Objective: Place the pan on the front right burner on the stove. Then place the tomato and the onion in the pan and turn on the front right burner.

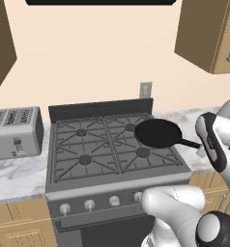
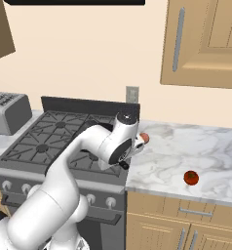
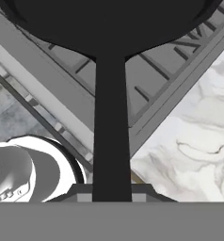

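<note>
No legible labels seen. We saw gripper (image 3: 112,195) clamped on pan (image 1: 158,133) handle over stove (image 1: 68,166); fingertips hidden, onion (image 2: 144,138) partly occluded.

The black pan (image 1: 158,132) hangs level over the stove (image 1: 68,144), right side. The red tomato (image 2: 191,177) and the pale onion (image 2: 144,138) lie on the bench (image 2: 186,151).

Cream wall (image 1: 97,53), wooden cabinets (image 2: 205,44), marble counter (image 2: 186,146), toaster (image 1: 15,131)

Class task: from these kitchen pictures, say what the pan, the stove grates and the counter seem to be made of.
Pan: likely dark coated metal; uniformly matte black.
Stove grates: probably cast iron; thick dull grey bars.
Counter: looks like polished marble; white with grey veins.
</note>
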Robot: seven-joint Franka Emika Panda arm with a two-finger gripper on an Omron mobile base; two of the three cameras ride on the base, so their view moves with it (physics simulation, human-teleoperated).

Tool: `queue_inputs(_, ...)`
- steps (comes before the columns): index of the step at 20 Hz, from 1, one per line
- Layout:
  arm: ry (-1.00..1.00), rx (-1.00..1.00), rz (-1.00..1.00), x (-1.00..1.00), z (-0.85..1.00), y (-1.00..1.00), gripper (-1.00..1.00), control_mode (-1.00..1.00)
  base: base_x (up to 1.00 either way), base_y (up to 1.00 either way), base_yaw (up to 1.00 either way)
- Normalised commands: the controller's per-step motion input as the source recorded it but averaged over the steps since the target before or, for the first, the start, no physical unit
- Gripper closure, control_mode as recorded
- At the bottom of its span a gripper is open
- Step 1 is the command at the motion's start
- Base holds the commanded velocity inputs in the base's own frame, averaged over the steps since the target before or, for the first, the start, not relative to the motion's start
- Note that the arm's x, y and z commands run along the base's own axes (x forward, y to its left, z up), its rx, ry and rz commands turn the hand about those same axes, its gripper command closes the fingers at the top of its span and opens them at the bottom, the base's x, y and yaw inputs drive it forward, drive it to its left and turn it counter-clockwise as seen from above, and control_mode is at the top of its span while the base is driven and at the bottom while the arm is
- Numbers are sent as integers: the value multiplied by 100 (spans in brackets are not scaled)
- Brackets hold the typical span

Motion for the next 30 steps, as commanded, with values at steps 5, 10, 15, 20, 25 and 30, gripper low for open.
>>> queue_inputs(5, 0, 0, 8, 0, -17, 10, 100, -100, 0, 0, 0)
queue_inputs(10, 1, 0, 7, 0, -2, 9, 100, -100, 0, 0, 0)
queue_inputs(15, 2, 0, 5, 0, -2, 4, 100, -100, 0, 0, 0)
queue_inputs(20, 4, -1, 5, 8, 0, 2, 100, -100, 0, 0, 0)
queue_inputs(25, 1, 0, 4, 31, 0, 0, 100, -100, 0, 0, 0)
queue_inputs(30, 0, 0, 4, 31, 0, 0, 100, -100, 0, 0, 0)
